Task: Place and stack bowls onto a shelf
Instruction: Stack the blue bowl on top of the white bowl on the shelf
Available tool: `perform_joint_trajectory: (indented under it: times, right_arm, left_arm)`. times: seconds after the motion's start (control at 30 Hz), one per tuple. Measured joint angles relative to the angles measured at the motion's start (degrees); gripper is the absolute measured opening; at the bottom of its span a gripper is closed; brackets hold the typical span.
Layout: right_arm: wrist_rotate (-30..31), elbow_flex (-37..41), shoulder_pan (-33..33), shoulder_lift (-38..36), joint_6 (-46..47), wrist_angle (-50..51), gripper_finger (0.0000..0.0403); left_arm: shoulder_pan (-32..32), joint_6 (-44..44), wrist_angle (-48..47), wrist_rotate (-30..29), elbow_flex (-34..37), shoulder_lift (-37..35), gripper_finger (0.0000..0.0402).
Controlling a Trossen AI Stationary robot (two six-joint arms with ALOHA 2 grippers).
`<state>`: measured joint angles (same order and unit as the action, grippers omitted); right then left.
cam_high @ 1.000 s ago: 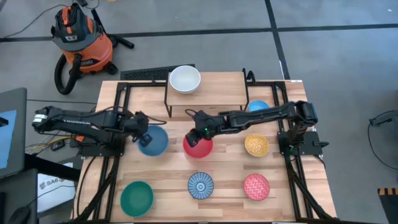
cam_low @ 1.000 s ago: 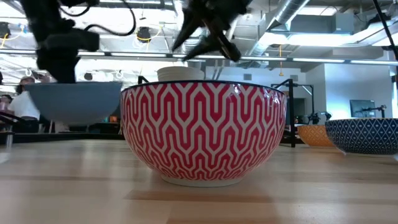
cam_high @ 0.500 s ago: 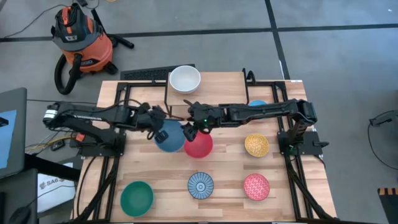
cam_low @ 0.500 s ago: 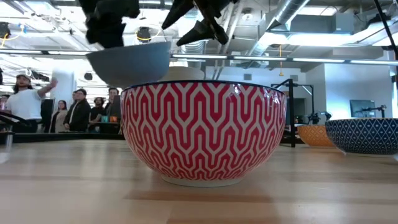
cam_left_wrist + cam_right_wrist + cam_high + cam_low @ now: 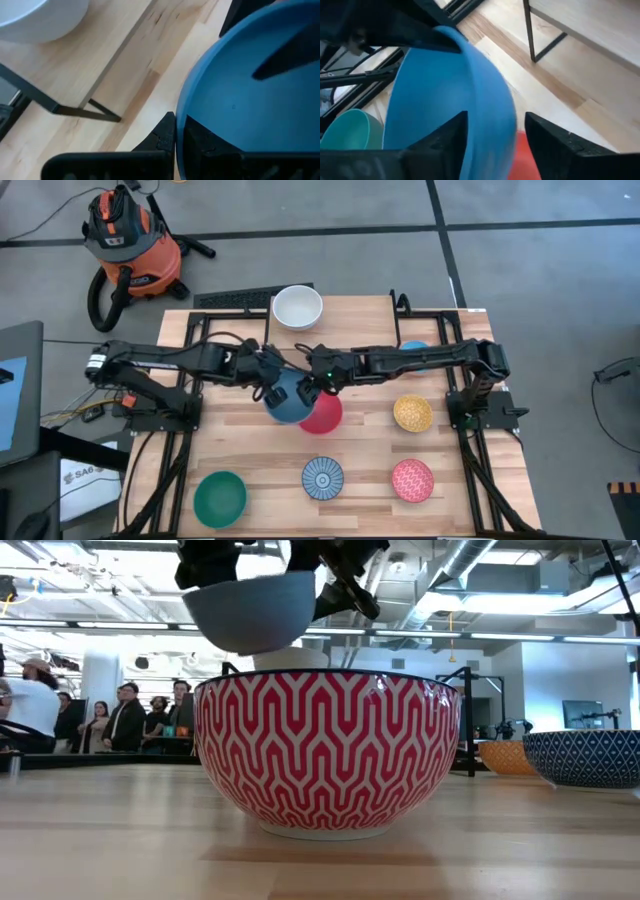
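Left gripper carries a blue bowl above the red bowl at mid-table, while the right gripper stands spread beside it.

High view: the left gripper (image 5: 268, 385) is clamped on the blue bowl (image 5: 287, 400), which overlaps the red bowl (image 5: 324, 414); the right gripper (image 5: 312, 384) hangs just beside it, and the white bowl (image 5: 297, 307) sits on the shelf (image 5: 345, 330).
Low view: the blue bowl (image 5: 248, 612) hangs raised off the table (image 5: 120, 840).
Left wrist view: the rim (image 5: 181, 125) sits pinched between dark fingers (image 5: 165, 135).
Right wrist view: fingers (image 5: 451, 132) are parted, the blue bowl's rim between them.
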<state>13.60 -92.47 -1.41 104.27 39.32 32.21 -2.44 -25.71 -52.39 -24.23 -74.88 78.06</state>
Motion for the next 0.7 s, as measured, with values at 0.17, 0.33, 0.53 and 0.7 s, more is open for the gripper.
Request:
perform_joint_trajectory:
  times: [0.17, 0.33, 0.53, 0.7]
  right_arm:
    - [-1.3, 0.0, 0.1, 0.0, 3.2, 0.9, 0.0139]
    - [-2.6, 0.2, 0.6, 0.2, 4.3, 2.6, 0.0049]
    - [-6.5, 0.0, 2.1, -1.0, 1.3, 5.8, 0.0029]
    - [-6.4, -3.2, 4.5, -3.4, -5.0, 12.4, 0.0029]
  left_arm:
    - [0.0, 0.0, 0.9, 1.4, -0.3, 0.1, 0.0]
    - [0.3, -0.8, 1.5, 2.3, -0.5, -0.8, 0.0016]
    - [0.9, -5.4, 1.8, 3.4, -0.3, -2.8, 0.0067]
    - [0.9, -10.0, 2.3, 2.7, -0.3, -7.2, 0.011]
